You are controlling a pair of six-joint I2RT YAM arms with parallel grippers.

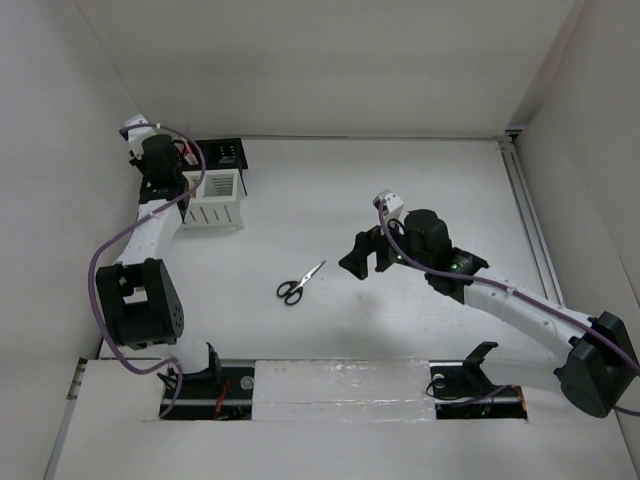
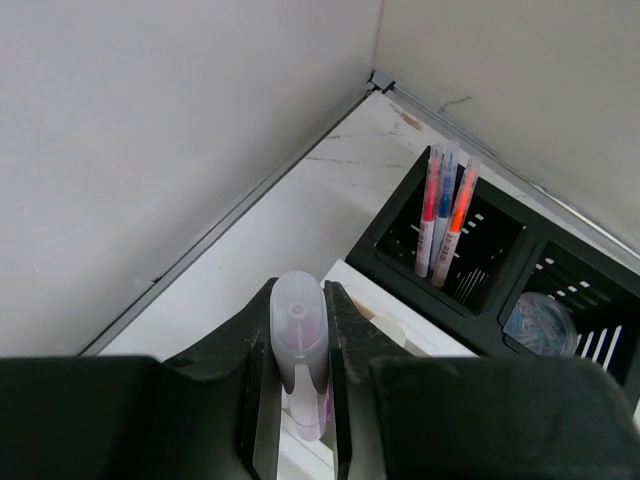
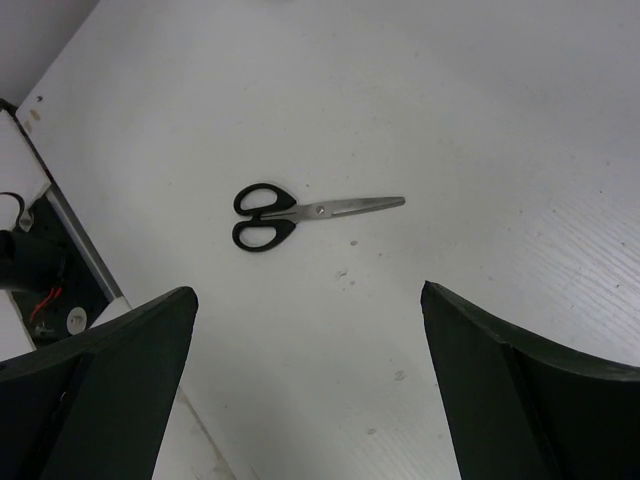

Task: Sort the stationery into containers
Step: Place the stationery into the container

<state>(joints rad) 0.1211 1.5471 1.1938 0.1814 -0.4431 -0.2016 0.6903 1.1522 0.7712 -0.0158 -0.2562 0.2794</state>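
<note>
White table [image 1: 400, 190] fills the top view. Black-handled scissors [image 1: 300, 283] lie flat on it near the middle, closed, blades pointing far-right, well apart from both containers. The right gripper [image 1: 362, 258] hangs just right of the scissors, spread wide and empty. The left arm [image 1: 150, 235] reaches to the far left corner, its wrist above the white slatted organizer [image 1: 212, 198]. The black mesh holder [image 1: 218, 153] stands touching the organizer's far side. From this view I cannot tell how the left pincer stands.

On the left wrist view, the left gripper [image 2: 298, 300] is pinched narrow on a pale lilac marker [image 2: 297, 350], which stands upright between the fingers [image 2: 262, 330] with its rounded cap up. A white edge of the organizer [image 2: 400, 320] shows just beyond the fingers. Past it is the holder [image 2: 400, 215]. Three pens [image 2: 440, 215] with pink, blue and orange ends lean together in its left cell. A round clear tub [image 2: 540, 322] sits in the cell to the right. The wall [image 2: 150, 150] rises close on the left.

On the right wrist view, the right gripper [image 3: 308, 295] is wide open, holding nothing, its dark fingers [image 3: 110, 370] at the lower corners. The scissors [image 3: 300, 212] lie on the bare table [image 3: 500, 120] ahead of the gap, handles left, blades right.
</note>
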